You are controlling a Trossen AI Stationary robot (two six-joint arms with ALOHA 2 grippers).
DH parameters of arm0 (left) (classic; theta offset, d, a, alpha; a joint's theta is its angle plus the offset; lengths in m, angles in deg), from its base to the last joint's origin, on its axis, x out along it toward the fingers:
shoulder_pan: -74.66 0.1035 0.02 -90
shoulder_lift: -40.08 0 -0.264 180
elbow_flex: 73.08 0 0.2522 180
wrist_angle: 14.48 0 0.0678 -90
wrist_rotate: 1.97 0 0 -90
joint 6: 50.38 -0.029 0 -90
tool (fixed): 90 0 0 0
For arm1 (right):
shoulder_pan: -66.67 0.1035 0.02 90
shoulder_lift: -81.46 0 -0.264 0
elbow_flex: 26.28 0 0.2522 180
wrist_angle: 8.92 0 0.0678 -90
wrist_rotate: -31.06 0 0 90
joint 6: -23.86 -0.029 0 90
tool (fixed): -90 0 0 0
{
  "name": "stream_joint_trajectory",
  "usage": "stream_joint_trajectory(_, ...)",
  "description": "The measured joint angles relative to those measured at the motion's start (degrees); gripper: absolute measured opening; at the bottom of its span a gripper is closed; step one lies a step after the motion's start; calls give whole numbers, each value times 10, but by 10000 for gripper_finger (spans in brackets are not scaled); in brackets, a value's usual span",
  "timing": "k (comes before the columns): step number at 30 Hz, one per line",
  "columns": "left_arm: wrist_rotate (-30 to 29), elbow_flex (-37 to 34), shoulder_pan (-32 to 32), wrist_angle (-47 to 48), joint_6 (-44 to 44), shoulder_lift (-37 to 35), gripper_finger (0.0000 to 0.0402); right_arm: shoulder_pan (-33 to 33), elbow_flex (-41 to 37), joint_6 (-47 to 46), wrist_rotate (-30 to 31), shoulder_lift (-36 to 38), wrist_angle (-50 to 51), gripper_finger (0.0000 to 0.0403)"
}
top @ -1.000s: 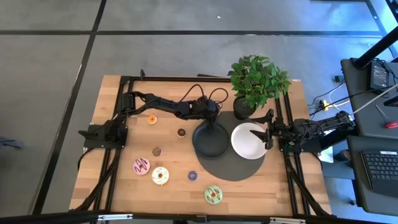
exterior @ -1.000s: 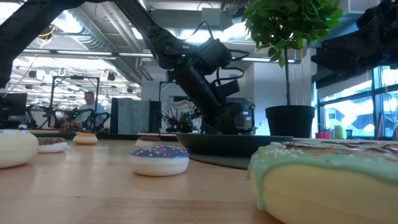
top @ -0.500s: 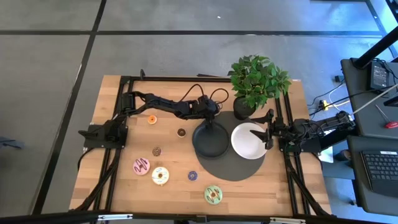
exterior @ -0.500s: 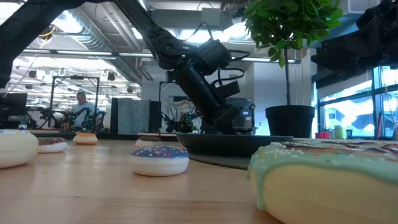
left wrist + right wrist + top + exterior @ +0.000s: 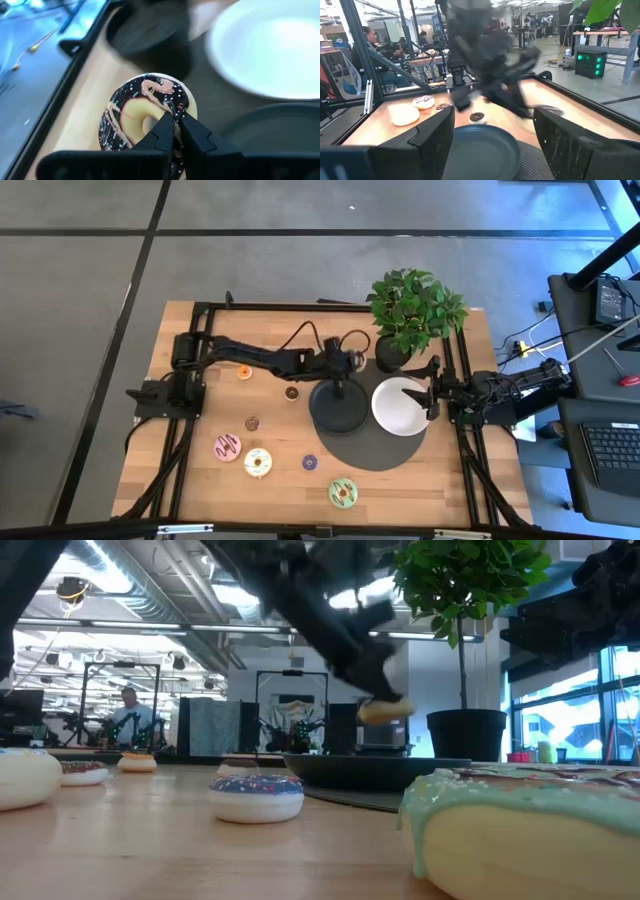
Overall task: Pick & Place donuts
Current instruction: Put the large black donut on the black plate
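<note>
Left gripper [image 5: 172,125] has its fingers closed on a chocolate-iced donut [image 5: 145,107], held clear above the black plate [image 5: 338,406] at frame centre in the high view. Right gripper [image 5: 432,392] waits at the white plate [image 5: 400,406], fingers spread apart. Seven other donuts [image 5: 257,463] lie on the worktop [image 5: 205,480], lower left.

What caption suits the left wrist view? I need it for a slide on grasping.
Left gripper shut on a chocolate-iced donut, held above the table near the white plate.
</note>
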Motion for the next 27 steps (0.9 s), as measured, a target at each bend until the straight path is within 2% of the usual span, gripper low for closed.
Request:
stream_joint_trajectory(4, 24, 0, -48, 38, -3, -12, 13, 0, 0, 0, 0, 0, 0, 271)
stream_joint_trajectory(8, 20, 0, -98, 91, 16, -12, 13, 0, 0, -2, -1, 0, 0, 271)
stream_joint_trajectory(10, 3, 0, -119, 112, 40, -9, 13, 0, 0, -2, -1, 0, 0, 271)
stream_joint_trajectory(14, -79, -1, -147, 126, 70, 0, 13, 0, 0, -1, -1, 0, 0, 271)
stream_joint_trajectory(21, -125, -2, -130, 125, 113, 18, 13, 0, 0, -1, -1, -1, 0, 271)
stream_joint_trajectory(27, -86, -2, -92, 119, 159, 43, 13, 0, 0, -2, -1, -6, 2, 271)
